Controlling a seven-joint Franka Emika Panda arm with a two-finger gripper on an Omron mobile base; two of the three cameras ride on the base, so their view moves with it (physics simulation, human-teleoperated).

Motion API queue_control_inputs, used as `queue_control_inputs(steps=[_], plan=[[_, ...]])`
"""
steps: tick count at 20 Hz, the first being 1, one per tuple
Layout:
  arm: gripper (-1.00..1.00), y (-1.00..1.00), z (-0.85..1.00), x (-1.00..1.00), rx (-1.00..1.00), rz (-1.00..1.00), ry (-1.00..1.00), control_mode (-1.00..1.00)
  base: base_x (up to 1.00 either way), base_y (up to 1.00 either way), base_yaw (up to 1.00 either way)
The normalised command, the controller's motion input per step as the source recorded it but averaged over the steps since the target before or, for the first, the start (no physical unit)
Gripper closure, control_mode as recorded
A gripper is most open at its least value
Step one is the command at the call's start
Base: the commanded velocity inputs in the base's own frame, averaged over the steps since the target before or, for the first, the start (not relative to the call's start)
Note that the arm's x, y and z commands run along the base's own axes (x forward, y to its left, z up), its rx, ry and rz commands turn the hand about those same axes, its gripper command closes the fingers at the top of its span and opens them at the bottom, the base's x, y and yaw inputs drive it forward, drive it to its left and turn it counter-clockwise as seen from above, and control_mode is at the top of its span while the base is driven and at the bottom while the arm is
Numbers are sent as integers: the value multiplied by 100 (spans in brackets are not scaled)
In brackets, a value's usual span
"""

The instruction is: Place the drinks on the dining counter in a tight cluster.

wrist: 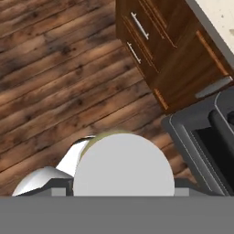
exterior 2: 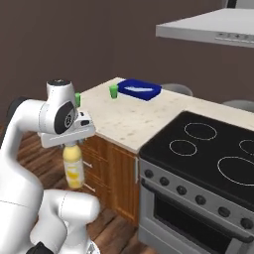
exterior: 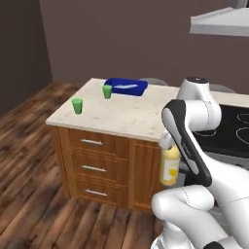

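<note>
Right base view: gripper (exterior 2: 73, 145) clamped on juice bottle (exterior 2: 74, 168), hanging upright beside drawers (exterior: 95, 168), below counter (exterior: 126, 116) level. Not yet set down; no drinks seen on top, just two cups (exterior: 77, 105). Most of task left.

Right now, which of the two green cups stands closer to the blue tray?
The far green cup, right beside the blue tray; the other green cup stands apart near the counter's corner.

Dark wood plank floor (exterior: 29, 194) met plain brown walls (exterior: 121, 39); a grey range hood (exterior 2: 208, 27) hung above a steel oven (exterior 2: 198, 218).
</note>
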Motion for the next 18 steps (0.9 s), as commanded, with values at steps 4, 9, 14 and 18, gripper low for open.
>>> queue_control_inputs(steps=[4, 9, 14, 18], plan=[[100, 0, 0, 0, 0, 0, 0, 100, 67, 43, -34], [100, 0, 0, 0, 0, 0, 0, 100, 64, 42, -38], [100, 0, 0, 0, 0, 0, 0, 100, 66, 42, -37], [100, 0, 0, 0, 0, 0, 0, 100, 66, 42, -36]])
